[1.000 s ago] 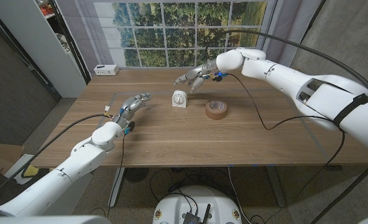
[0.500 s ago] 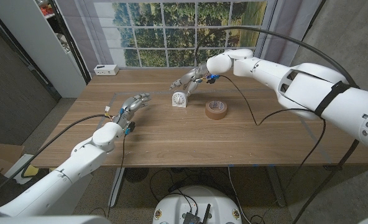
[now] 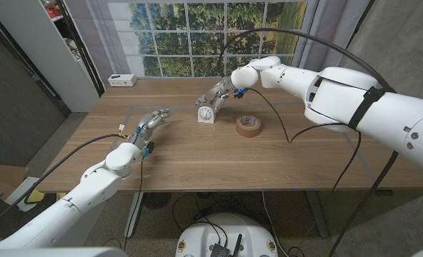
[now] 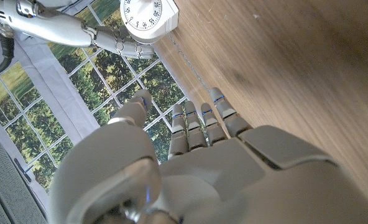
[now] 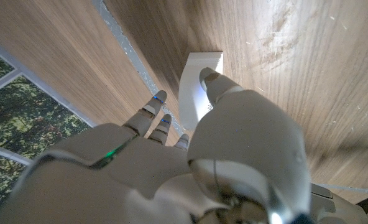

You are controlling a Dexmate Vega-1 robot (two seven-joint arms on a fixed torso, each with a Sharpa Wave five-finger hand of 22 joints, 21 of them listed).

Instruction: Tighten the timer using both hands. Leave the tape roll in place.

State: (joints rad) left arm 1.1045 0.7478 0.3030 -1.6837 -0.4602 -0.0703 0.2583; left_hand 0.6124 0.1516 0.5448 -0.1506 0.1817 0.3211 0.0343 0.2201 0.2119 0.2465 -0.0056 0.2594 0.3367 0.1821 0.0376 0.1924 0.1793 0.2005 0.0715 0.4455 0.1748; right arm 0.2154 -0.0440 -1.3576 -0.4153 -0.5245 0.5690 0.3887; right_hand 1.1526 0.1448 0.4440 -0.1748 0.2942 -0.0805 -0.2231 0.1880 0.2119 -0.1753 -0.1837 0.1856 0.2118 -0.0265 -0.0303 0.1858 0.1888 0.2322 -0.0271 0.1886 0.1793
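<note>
1. Left hand [image 3: 148,123] is nearest me, on the left side of the table [image 3: 197,160]. It's well short of the timer, fingers apart and reaching toward it, holding nothing. I see the same in the left wrist view [image 4: 190,168]: fingers extended above the wood, nothing in the palm.
2. Timer [image 3: 206,113] stands upright near the table's middle. Small white box with a round white dial and dark tick marks; the dial shows clearly from the left wrist [image 4: 148,15].
3. Tape roll [image 3: 249,126] lies flat just beside the timer on the robot's right, not touching it. Brown, with an open core.
4. Right hand [image 3: 219,94] is at the timer's far top edge, arm coming in from the right over the tape roll. In the right wrist view [image 5: 190,155] the thumb lies on the white casing [image 5: 199,87], fingers down the other side. The hand is open, not gripping the timer yet, and I can't confirm firm contact.
</note>
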